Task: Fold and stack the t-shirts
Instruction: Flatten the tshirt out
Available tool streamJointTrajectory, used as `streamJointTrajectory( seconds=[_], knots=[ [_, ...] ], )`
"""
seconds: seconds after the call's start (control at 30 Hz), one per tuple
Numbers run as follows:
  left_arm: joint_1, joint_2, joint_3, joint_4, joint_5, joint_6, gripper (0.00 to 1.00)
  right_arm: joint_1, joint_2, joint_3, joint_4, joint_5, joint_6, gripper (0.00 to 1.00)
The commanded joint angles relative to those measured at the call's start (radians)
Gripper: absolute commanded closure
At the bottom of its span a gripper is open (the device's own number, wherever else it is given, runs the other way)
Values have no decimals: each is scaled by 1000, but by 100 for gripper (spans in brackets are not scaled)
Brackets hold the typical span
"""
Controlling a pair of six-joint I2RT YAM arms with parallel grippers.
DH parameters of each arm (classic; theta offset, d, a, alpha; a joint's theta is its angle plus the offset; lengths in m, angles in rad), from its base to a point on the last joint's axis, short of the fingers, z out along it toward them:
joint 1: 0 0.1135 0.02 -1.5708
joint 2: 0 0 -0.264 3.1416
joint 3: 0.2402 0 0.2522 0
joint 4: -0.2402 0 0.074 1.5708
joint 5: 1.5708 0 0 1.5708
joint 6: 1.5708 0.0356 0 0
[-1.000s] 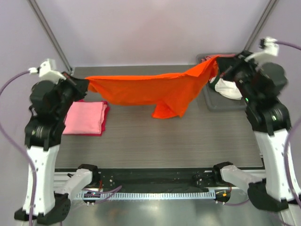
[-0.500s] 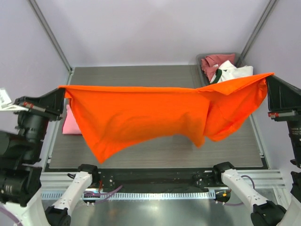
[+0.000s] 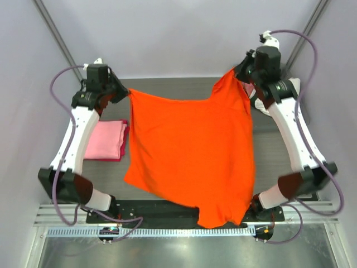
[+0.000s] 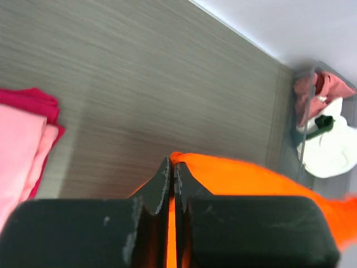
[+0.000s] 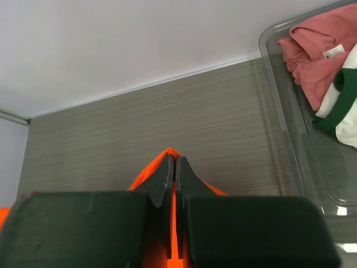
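Note:
The bright orange t-shirt (image 3: 192, 151) is stretched between both grippers at the far side of the table and hangs toward the near edge. My left gripper (image 3: 126, 92) is shut on its far left corner; the cloth shows pinched between the jaws in the left wrist view (image 4: 223, 173). My right gripper (image 3: 236, 71) is shut on its far right corner, with cloth also pinched in the right wrist view (image 5: 162, 162). A folded light pink t-shirt (image 3: 105, 139) lies on a magenta one (image 3: 126, 139) at the left. The dusty rose-red t-shirt (image 5: 312, 61) and the white one with green collar (image 5: 348, 106) lie in a tray.
The grey tray (image 5: 284, 123) stands at the far right corner of the table; it also shows in the left wrist view (image 4: 298, 111). The wood-grain table (image 3: 167, 86) ends at the wall behind. The metal rail (image 3: 178, 230) runs along the near edge.
Both arms came down and moved closer together at the far side of the table, carrying the orange t-shirt. It now hangs lengthwise toward the near edge instead of spread crosswise.

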Motion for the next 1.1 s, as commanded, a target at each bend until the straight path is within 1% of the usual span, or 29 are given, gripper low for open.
streamJointTrajectory(
  seconds=[0.0,0.03,0.07,0.1,0.13,0.17,0.2,0.23,0.27,0.33,0.37,0.4,0.47,0.5,0.53,0.57,0.6,0.63,0.67,0.73,0.77,0.8,0.83,0.9,0.93,0.97,1.03,1.07],
  knots=[
    [37,95,248,76,-4,-6,100,-59,84,248,59,-25,13,99],
    [51,129,381,56,8,-7,100,-84,119,369,48,-55,43,99],
    [92,169,458,41,26,-15,100,-120,198,438,11,-94,71,99],
    [110,198,518,24,51,-18,100,-154,231,504,-3,-131,94,99],
    [129,253,631,19,86,-21,100,-217,259,608,-7,-230,135,99],
    [164,279,687,13,95,-12,100,-228,285,642,-9,-258,149,99],
    [177,308,750,-42,95,-1,100,-260,314,669,-7,-276,157,99],
    [184,377,829,-79,100,12,100,-280,325,692,-7,-306,155,99],
    [187,401,915,-122,103,44,100,-283,331,692,-4,-316,151,99],
    [189,410,904,-115,112,65,100,-288,337,646,0,-355,137,99],
    [190,396,811,-75,125,78,100,-288,334,615,9,-372,133,99],
    [190,378,749,-47,131,82,100,-288,320,580,17,-385,132,99],
    [189,323,619,8,131,91,100,-288,300,448,46,-431,146,99],
    [189,310,524,8,120,108,100,-288,287,393,69,-448,152,99],
    [187,292,466,10,109,121,100,-288,246,258,98,-464,166,99],
    [187,275,409,31,105,132,100,-288,221,182,171,-476,178,99],
    [189,232,273,48,106,146,100,-288,198,107,203,-482,194,99],
    [186,209,206,68,106,161,100,-288,152,-20,224,-481,198,99],
    [186,154,65,120,99,167,100,-288,129,-128,250,-475,194,99],
    [175,97,-65,204,77,164,100,-288,54,-228,276,-464,186,99],
    [172,32,-134,230,71,158,100,-288,25,-273,284,-455,179,99],
    [167,4,-243,255,54,152,100,-288,-2,-352,286,-450,166,99],
    [158,-28,-300,289,48,134,100,-288,-26,-386,289,-444,157,99],
    [152,-105,-383,318,46,109,100,-290,-109,-476,286,-435,137,99],
    [149,-128,-464,345,52,96,100,-290,-141,-503,280,-433,133,99],
    [149,-148,-498,355,56,92,100,-290,-196,-529,275,-433,128,99],
    [149,-210,-588,367,60,91,100,-290,-256,-604,249,-430,108,99],
    [116,-233,-621,372,62,89,100,-290,-314,-627,238,-430,99,99]
  ],
)
